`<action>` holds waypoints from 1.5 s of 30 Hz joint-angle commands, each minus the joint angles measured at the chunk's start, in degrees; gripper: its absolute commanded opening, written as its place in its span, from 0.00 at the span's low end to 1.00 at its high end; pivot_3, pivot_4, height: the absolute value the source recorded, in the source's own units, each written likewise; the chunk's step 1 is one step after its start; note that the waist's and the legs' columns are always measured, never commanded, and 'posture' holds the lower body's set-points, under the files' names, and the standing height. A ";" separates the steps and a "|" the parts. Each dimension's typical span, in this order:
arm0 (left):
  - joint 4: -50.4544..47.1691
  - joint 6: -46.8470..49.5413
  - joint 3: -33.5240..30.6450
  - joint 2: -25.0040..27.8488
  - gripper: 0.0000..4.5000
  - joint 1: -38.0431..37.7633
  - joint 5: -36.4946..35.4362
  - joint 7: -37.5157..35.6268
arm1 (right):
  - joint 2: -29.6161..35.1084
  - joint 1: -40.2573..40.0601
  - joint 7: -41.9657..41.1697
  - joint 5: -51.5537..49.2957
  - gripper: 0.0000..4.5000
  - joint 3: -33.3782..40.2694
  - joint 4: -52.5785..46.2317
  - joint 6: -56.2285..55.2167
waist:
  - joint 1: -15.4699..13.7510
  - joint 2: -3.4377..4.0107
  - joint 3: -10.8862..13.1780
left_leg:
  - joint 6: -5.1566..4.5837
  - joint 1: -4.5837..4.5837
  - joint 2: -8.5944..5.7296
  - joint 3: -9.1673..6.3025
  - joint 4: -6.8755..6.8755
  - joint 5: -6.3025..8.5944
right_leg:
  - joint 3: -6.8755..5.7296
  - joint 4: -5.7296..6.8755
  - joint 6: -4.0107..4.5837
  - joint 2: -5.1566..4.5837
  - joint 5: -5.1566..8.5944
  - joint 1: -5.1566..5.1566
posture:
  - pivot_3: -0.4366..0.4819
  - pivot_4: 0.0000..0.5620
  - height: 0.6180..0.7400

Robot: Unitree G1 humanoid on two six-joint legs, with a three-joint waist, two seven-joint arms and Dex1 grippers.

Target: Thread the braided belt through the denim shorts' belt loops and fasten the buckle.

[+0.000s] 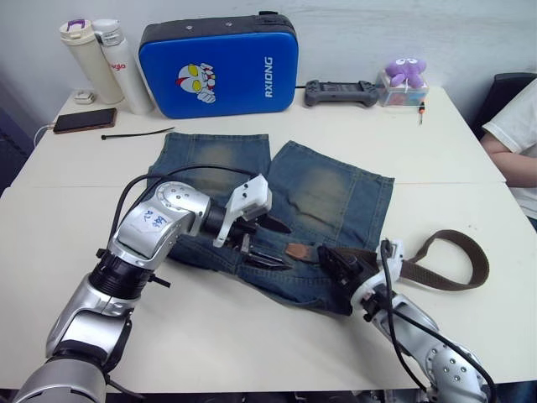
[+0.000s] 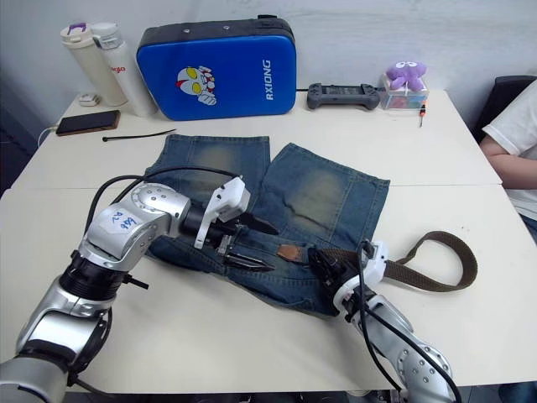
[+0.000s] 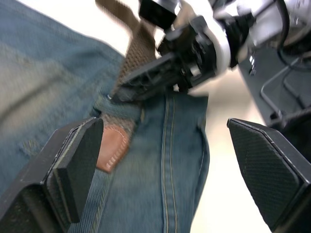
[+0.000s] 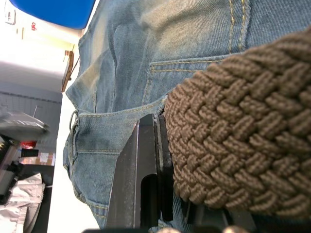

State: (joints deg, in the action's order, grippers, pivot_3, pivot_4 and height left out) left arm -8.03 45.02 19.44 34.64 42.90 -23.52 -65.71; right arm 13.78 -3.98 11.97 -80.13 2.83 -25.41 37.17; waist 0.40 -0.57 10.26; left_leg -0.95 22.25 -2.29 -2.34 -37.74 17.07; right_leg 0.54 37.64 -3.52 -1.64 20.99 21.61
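The denim shorts lie flat on the white counter, waistband toward the robot. The braided belt runs from the waistband out across the counter on the robot's right, curving into a loop there; its brown leather tip rests on the waistband. The right tool is clamped on the belt at the waistband edge — the woven strap sits tight against one black finger. The left tool hovers over the waistband just beside the leather tip, fingers spread wide, gripping nothing. At the far edge stand a blue case and two bottles; a clear box there carries a purple plush toy on top — what lies inside it cannot be told.
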 commanded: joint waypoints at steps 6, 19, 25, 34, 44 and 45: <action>-2.72 -0.44 0.08 0.02 1.00 -0.61 0.55 0.51 | 0.47 -0.51 -0.88 2.07 0.35 0.19 1.20 3.13 | 0.38 -0.04 -0.03 | -0.02 -0.06 0.00 0.00 0.00 0.01 | 0.01 0.08 0.01 0.00 0.01 -0.02 | 0.48 0.27 0.99; -0.53 -2.47 1.45 -3.72 1.00 -0.06 1.85 1.17 | 14.90 -9.91 0.81 -8.62 0.99 7.48 -9.62 7.66 | -1.15 -0.06 -0.06 | -0.08 0.05 -0.04 -0.17 -0.05 0.03 | 0.01 -0.13 0.01 -0.02 0.01 -0.12 | 0.48 0.27 0.99; -0.04 -3.25 1.21 -3.72 1.00 -0.69 2.31 1.03 | 22.18 -11.74 -0.59 -15.02 0.99 8.24 -13.07 9.29 | -0.73 -0.05 -0.05 | -0.09 0.07 -0.03 -0.17 -0.03 0.02 | 0.01 -0.10 0.01 0.03 0.01 -0.10 | 0.48 0.27 0.99; 0.64 -3.71 0.74 -4.09 1.00 -0.27 2.63 1.11 | 25.71 -9.45 -4.09 -16.11 0.99 5.40 -12.47 10.23 | -0.36 -0.06 -0.05 | -0.09 0.06 -0.02 -0.17 -0.04 0.02 | 0.01 -0.07 0.01 0.05 0.01 -0.10 | 0.48 0.27 0.99; 0.58 -3.64 -1.28 -3.04 1.00 -0.94 1.50 0.58 | 41.94 -8.80 -25.71 -0.60 0.99 15.86 -19.70 10.40 | -0.46 -0.07 -0.03 | -0.10 0.11 -0.02 -0.21 -0.09 0.03 | -0.01 -0.11 0.01 0.07 0.01 -0.10 | 0.48 0.27 0.99; 0.62 -3.90 -1.47 -3.01 1.00 -0.94 1.35 0.41 | 45.37 -9.34 -28.57 5.70 0.99 18.29 -18.65 9.73 | -0.58 -0.02 -0.01 | -0.10 0.11 -0.02 -0.21 -0.09 0.03 | -0.02 -0.11 0.01 0.07 0.01 -0.11 | 0.48 0.27 0.99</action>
State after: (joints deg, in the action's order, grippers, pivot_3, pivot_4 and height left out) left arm -6.14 41.86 20.03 31.27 42.09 -21.14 -64.71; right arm 55.62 -12.93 -11.77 -83.77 16.20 -43.97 48.60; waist -0.18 -0.60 10.25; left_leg -1.06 22.37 -2.34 -2.53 -37.84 17.10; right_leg 0.53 37.51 -3.52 -1.59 20.99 21.51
